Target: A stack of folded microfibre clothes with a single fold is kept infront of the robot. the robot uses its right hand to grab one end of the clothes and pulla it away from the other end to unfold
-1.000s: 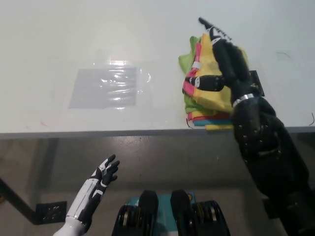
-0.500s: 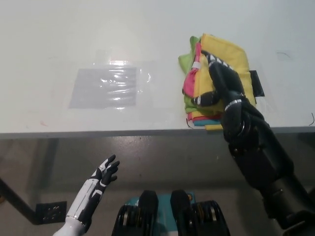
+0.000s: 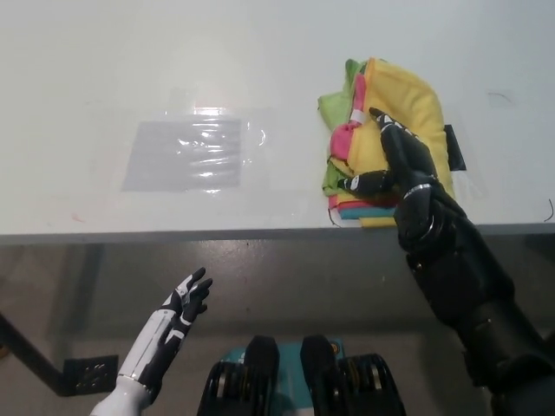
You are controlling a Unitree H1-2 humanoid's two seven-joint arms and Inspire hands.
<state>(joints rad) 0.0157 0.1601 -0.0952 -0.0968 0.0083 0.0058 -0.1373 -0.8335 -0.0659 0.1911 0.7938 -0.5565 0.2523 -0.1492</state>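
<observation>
Cloths: stack of folded microfibre cloths [image 3: 395, 113], with a yellow cloth on top and pink, light green, red and teal layers showing at its left and near edges.
Shape of stack: the yellow top cloth is bulged up and rumpled, and the pink layer is bunched at the left side.
Place of stack: on the white table [image 3: 173, 69], at the right part, its near edge just beside the near table edge.
Stack and right hand: the black right hand [image 3: 395, 165] lies on the near half of the stack, coming from the near right side.
Right hand: fingers bent down onto the yellow cloth, with one finger reaching left to the layered near-left corner; it is gripping the cloths there, and the fabric is gathered under it.
Left hand: the white left hand [image 3: 178, 312] rests below the table edge at the near left, fingers spread, holding nothing.
Other things: a clear plastic sheet [image 3: 186, 154] lies flat on the table, well apart to the left of the stack; a small black piece [image 3: 454, 146] shows at the right edge of the stack.
</observation>
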